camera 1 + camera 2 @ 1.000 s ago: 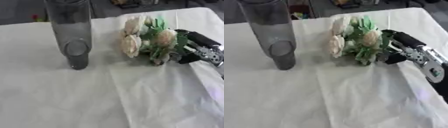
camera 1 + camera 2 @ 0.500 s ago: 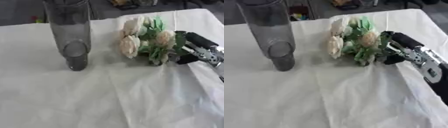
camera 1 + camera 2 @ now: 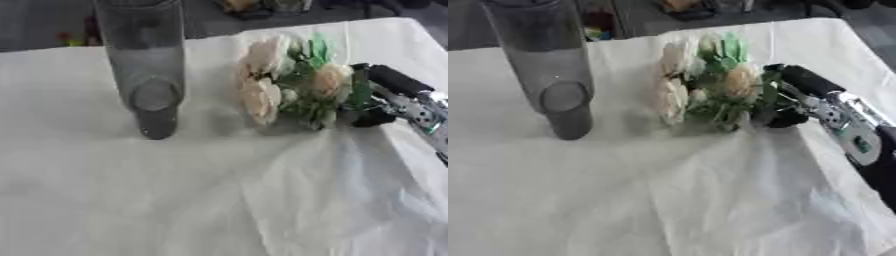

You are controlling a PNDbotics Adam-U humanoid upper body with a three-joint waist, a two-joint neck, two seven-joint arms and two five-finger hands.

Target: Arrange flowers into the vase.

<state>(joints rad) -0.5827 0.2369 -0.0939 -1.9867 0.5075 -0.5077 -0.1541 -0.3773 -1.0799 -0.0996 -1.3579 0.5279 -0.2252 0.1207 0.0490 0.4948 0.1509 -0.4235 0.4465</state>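
A tall grey vase [image 3: 144,65] is seen upright at ten o'clock on the white cloth [image 3: 219,200]. A bunch of cream flowers [image 3: 706,87] with green leaves lies at one o'clock, apart from the vase. The right hand [image 3: 794,100], at three o'clock, is open at the stem end of the flowers.

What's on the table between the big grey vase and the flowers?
Nothing but bare white tablecloth. In the left eye view, the vase stands to the left and the flowers lie to its right, with only wrinkled cloth in the gap.
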